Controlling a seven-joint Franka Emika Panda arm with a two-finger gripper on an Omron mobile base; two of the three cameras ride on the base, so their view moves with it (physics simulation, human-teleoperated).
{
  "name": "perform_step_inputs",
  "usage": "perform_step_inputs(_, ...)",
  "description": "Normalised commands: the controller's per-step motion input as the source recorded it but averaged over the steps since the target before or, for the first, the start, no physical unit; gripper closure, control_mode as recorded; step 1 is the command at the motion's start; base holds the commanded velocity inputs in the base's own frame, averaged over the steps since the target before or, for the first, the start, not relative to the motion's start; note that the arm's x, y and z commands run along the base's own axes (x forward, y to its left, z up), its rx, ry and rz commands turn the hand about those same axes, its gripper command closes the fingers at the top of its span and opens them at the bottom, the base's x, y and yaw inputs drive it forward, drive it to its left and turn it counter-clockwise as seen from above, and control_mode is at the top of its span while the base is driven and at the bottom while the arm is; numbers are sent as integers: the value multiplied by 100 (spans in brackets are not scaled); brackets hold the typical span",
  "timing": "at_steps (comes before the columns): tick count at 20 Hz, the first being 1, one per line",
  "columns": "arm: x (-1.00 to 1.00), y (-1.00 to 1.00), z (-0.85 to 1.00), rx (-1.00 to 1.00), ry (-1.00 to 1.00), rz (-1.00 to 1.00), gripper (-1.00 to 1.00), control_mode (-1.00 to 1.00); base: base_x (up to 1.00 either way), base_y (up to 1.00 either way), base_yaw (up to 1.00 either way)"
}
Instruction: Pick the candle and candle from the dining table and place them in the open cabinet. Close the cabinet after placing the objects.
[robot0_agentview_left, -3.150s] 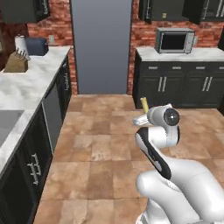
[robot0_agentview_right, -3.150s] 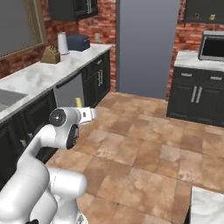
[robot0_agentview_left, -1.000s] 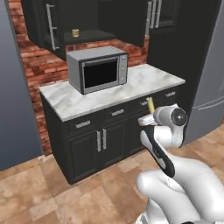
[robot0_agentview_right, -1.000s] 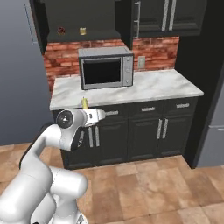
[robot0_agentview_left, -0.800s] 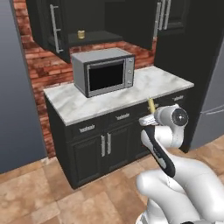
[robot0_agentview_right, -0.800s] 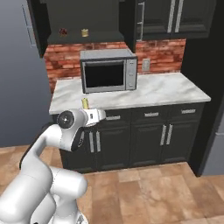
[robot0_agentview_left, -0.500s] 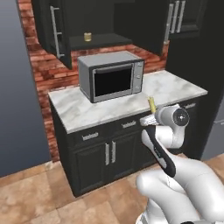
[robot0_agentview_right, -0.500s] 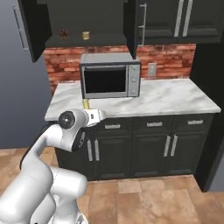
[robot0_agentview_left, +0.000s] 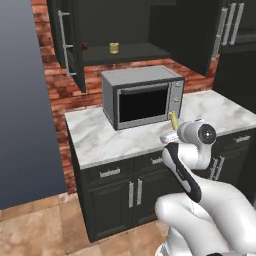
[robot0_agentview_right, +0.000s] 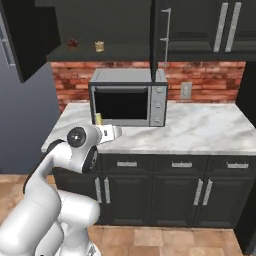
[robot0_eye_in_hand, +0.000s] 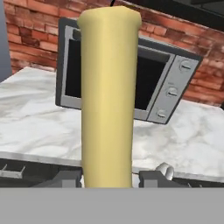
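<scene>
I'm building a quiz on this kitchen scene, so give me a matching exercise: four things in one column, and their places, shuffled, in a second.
Things:
1. slim pale-yellow candle
2. squat golden candle
3. microwave
4. dark-red lump

Places:
A. on the marble counter
B. in the shut claw
C. cabinet shelf, nearer the microwave's middle
D. cabinet shelf, nearer the open door

Pairs: 1-B, 2-C, 3-A, 4-D

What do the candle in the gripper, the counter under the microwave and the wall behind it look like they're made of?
Candle: looks like wax, pale yellow, smooth and matte, no shine.
Counter: looks like polished marble, white with grey veining; could be an imitation.
Wall: red-brown brick with pale mortar lines, rough matte look.
Microwave: grey, seemingly brushed metal, with a dark glassy door.
</scene>
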Motion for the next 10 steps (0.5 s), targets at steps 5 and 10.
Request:
perform_step_inputs(5,0,0,0,0,0,0,100,100,54,-10,29)
perform_step_inputs(10,0,0,0,0,0,0,100,100,42,-20,30)
